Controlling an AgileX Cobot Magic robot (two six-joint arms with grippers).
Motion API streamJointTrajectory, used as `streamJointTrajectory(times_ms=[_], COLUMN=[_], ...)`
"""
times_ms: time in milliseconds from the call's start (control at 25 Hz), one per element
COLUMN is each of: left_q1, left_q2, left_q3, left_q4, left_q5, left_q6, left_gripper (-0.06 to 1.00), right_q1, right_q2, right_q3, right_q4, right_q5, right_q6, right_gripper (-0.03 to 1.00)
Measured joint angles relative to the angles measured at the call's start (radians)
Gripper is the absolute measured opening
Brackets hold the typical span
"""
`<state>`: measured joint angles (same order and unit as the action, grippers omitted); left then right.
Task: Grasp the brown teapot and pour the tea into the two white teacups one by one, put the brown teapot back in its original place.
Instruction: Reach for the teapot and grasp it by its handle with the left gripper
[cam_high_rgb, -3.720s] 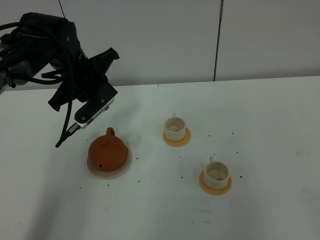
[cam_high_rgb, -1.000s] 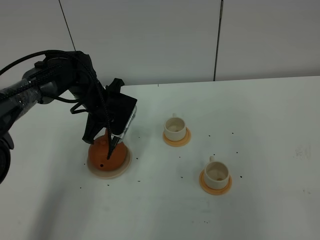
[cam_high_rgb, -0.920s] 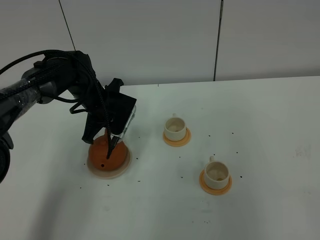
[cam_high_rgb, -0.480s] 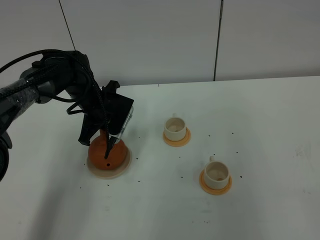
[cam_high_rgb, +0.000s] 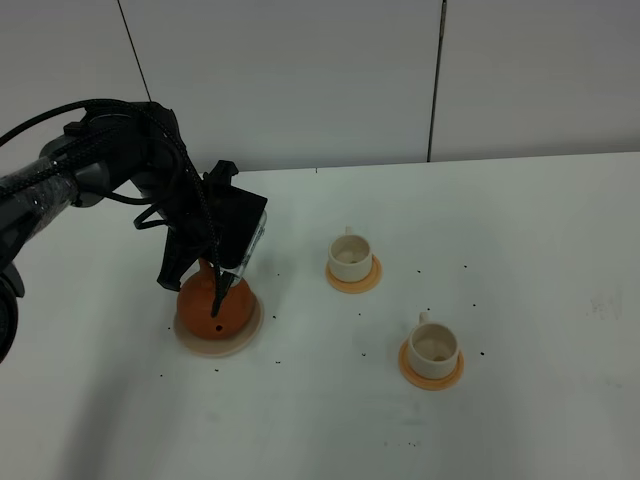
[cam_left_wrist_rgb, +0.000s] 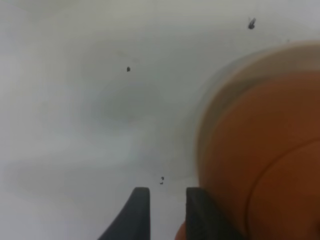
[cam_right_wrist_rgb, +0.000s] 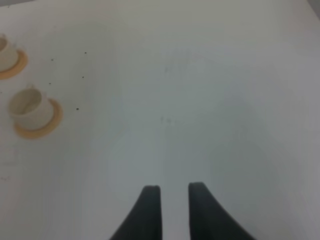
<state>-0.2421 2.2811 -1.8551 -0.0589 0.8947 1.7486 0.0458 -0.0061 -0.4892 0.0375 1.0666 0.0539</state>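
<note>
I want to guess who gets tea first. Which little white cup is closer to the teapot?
The cup farther back on the table. It sits closer to the brown teapot; the front cup is farther off to the right.

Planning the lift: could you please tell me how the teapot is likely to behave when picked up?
The teapot looks like clay: probably stiff, fairly heavy for its size and breakable. Squat and wide-based, it seems unlikely to tip.

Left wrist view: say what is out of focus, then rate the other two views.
Left wrist view: the brown teapot fills one side as a blurred mass. Right wrist view: soft, but the two white teacups are readable. Exterior high view: sharp, evenly lit, no glare.
</note>
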Motion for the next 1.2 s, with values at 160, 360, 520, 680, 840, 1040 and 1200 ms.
streamJointTrajectory(times_ms=[160,360,520,680,840,1040,1200], left_q1=[0.002,0.012,0.012,0.012,0.012,0.012,0.012], left_q2=[0.0,0.0,0.0,0.0,0.0,0.0,0.0], left_q3=[0.0,0.0,0.0,0.0,0.0,-0.023,-0.149], left_q4=[0.008,0.01,0.028,0.03,0.03,0.029,0.029], left_q5=[-0.018,-0.029,-0.027,-0.026,-0.039,-0.067,0.051], left_q6=[-0.004,-0.033,-0.054,-0.065,-0.069,-0.082,-0.101], left_gripper=[0.25,0.25,0.25,0.25,0.25,0.25,0.25], right_q1=[0.0,0.0,0.0,0.0,0.0,0.0,0.0], right_q2=[0.0,0.0,0.0,0.0,0.0,0.0,0.0], right_q3=[0.0,0.0,0.0,0.0,0.0,0.0,0.0], right_q4=[0.0,0.0,0.0,0.0,0.0,0.0,0.0], right_q5=[0.0,0.0,0.0,0.0,0.0,0.0,0.0], right_q6=[0.0,0.0,0.0,0.0,0.0,0.0,0.0], right_gripper=[0.14,0.15,0.15,0.15,0.15,0.15,0.15])
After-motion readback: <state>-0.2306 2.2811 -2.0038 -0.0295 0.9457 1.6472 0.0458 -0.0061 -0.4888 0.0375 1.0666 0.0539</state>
